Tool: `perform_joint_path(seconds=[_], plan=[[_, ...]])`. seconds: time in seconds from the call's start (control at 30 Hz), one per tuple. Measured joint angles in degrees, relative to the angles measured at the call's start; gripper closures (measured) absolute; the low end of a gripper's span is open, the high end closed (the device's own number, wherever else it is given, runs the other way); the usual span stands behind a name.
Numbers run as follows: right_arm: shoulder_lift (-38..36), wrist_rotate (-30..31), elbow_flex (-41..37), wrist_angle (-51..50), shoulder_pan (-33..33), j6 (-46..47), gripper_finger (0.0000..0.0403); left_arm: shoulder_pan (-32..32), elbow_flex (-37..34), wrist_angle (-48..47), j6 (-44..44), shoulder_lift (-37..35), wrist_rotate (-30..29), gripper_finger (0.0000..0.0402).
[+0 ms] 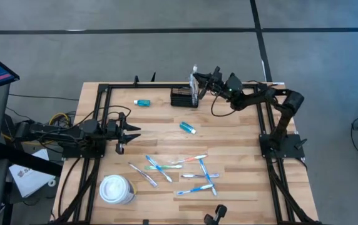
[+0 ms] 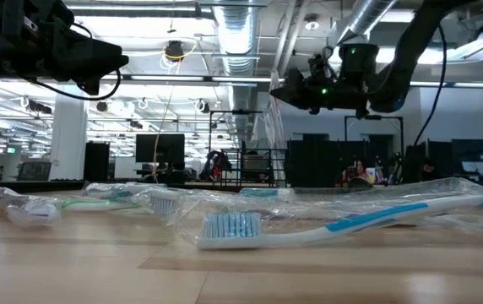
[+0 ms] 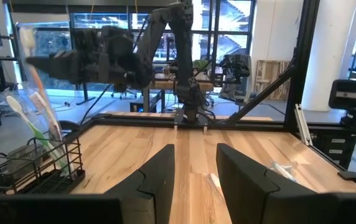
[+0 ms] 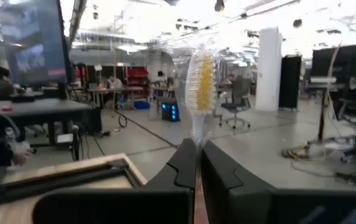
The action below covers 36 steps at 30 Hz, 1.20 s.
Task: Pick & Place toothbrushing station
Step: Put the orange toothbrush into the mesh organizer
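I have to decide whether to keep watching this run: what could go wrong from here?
The right gripper, shut on a clear-wrapped toothbrush with yellow bristles, hangs over the black wire-mesh organiser box. The box already holds upright brushes, so the new one may snag them or miss its compartment. The crinkly wrapper could also catch on the wire rim.

Black wire-mesh station (metal), pale wood-plank table w/ smooth finish.
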Motion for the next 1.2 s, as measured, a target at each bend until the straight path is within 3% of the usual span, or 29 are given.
perform_joint_path(seconds=[0.27,0.53,1.2], plan=[[11.11,0.02,2.02,11.65,0.03,5.80,0.0403,0.00,0.02,0.22,0.00,0.02,-0.06,0.0289],[8.33,-0.74,2.17,6.66,-0.20,4.23,0.0403,0.00,0.02,0.20,-0.02,0.02,-0.10,0.0289],[8.14,-0.88,2.17,5.41,0.08,4.05,0.0403,0.00,0.01,-0.09,-2.35,0.02,-0.12,0.0289]])
